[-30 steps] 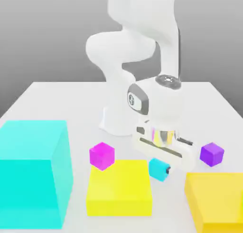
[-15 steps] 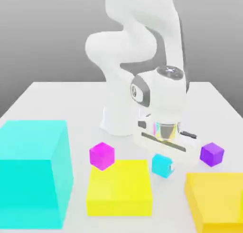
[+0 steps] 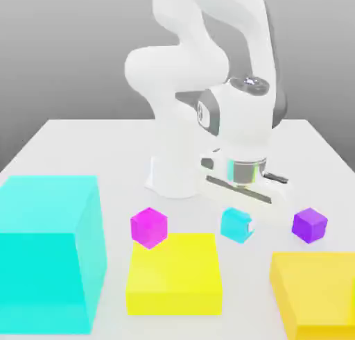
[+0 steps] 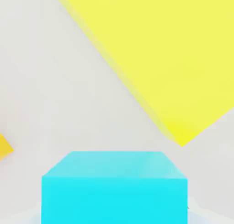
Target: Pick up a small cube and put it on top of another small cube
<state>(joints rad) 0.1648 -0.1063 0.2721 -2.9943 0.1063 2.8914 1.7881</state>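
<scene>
The gripper (image 3: 242, 224) is clamped on the small cyan cube (image 3: 236, 225), held just above the white table (image 3: 62, 151). The magenta cube (image 3: 149, 227) lies toward the exterior view's left, the purple cube (image 3: 309, 225) on its right.

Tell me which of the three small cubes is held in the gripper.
The small cyan cube, clamped under the gripper; the small magenta cube sits on the yellow block and the small purple cube sits free on the table.

Small cyan cube (image 4: 114, 191) in the foreground, its top face and one side face visible. Beyond it, the pale desk (image 4: 59, 90) carries a large yellow block (image 4: 160, 49), well apart from the cube; an orange-yellow corner (image 4: 3, 146) shows at the frame edge.
</scene>
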